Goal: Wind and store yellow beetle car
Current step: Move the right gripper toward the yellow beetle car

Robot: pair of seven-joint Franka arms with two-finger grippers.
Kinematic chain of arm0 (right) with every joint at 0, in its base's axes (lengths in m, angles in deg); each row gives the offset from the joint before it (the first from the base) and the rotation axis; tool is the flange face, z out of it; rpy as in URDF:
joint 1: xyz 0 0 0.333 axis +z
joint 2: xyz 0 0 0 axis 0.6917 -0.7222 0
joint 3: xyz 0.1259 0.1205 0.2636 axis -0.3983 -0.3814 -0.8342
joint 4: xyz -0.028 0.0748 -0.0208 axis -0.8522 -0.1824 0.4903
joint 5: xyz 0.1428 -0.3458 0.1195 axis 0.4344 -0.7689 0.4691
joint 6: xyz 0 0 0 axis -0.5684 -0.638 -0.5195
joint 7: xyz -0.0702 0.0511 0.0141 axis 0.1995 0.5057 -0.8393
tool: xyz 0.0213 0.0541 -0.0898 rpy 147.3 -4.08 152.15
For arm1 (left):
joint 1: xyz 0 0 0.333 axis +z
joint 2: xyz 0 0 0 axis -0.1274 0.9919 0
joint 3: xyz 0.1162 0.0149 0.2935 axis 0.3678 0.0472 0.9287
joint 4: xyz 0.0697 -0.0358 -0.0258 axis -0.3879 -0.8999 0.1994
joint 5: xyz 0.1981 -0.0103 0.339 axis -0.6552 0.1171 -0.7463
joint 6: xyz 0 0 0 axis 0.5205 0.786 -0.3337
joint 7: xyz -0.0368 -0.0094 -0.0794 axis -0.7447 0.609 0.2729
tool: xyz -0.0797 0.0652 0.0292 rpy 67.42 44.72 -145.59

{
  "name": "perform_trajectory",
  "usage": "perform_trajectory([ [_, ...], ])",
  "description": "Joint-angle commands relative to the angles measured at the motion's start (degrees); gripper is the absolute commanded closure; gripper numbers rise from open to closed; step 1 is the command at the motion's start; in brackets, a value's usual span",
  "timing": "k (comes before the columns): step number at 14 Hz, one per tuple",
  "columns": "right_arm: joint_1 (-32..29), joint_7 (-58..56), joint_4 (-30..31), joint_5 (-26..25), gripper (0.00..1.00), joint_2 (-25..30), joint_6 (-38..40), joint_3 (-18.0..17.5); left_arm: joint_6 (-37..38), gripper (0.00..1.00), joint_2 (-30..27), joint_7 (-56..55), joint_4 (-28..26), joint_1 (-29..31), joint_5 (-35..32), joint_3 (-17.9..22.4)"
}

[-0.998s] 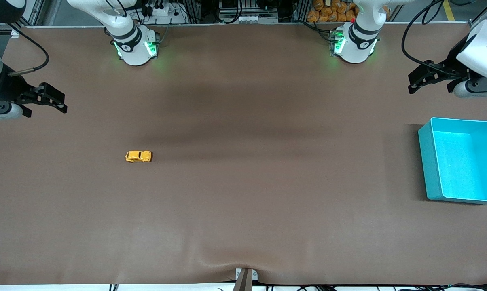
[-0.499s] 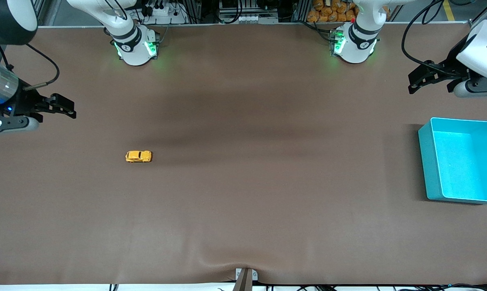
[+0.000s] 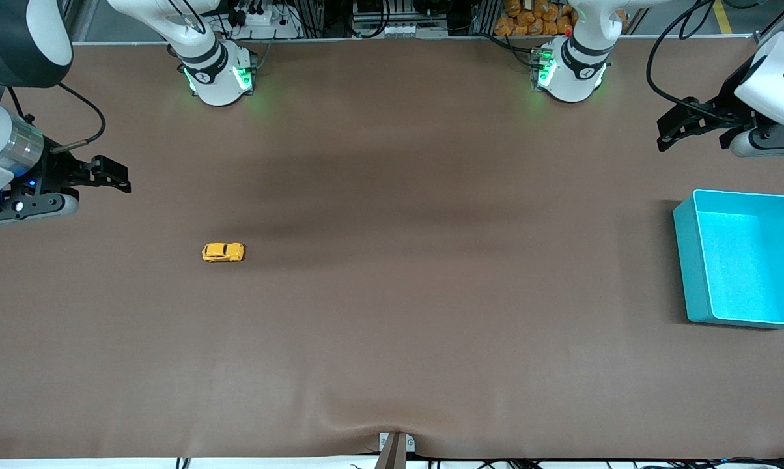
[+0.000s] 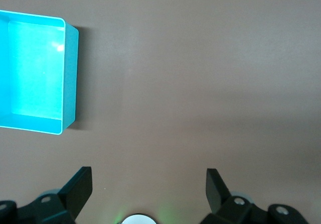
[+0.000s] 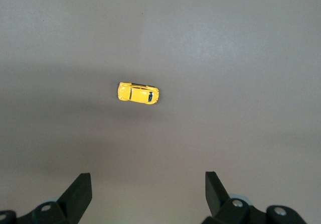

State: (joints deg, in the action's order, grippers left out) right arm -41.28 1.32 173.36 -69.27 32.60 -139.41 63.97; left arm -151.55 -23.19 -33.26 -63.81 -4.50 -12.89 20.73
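Note:
The yellow beetle car (image 3: 223, 252) (image 5: 138, 93) stands on its wheels on the brown table, toward the right arm's end. My right gripper (image 3: 115, 176) (image 5: 148, 184) hangs open and empty above the table at that end, short of the car and apart from it. My left gripper (image 3: 669, 127) (image 4: 149, 181) waits open and empty above the table at the left arm's end, near the turquoise bin (image 3: 685, 260) (image 4: 70, 73). The bin has nothing in it.
The two arm bases (image 3: 217, 75) (image 3: 569, 70) stand along the table's edge farthest from the front camera. A small metal bracket (image 3: 395, 446) sits at the nearest edge. Brown table surface stretches between the car and the bin.
My right gripper has come down a little toward the table. The left arm, the car and the bin have not moved.

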Motion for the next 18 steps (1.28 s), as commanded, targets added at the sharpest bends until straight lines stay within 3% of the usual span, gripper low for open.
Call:
perform_trajectory([
  [1,-0.5,-0.9,1.3,0.1,0.00,1.0,0.2,-0.1,0.6,0.00,-0.1,-0.3,0.6,0.3,0.9,-0.1],
  [5,-0.5,-0.9,10.1,0.1,0.00,2.0,-7.1,0.1,0.6,0.00,-0.1,-0.3,0.6,0.3,1.0,-0.1],
  [8,0.1,-1.3,11.1,0.0,0.00,1.4,-8.4,0.1,0.6,0.00,-0.1,-0.3,0.5,0.3,1.0,-0.1],
  [11,0.9,-1.3,15.8,0.0,0.00,1.4,-15.8,-0.1,0.6,0.00,-0.1,-0.3,0.5,0.3,1.0,-0.1],
  [18,5.1,-1.5,17.1,-4.3,0.00,-0.4,-18.9,-0.1,-1.0,0.00,0.4,-0.3,0.5,0.3,1.1,0.0],
])
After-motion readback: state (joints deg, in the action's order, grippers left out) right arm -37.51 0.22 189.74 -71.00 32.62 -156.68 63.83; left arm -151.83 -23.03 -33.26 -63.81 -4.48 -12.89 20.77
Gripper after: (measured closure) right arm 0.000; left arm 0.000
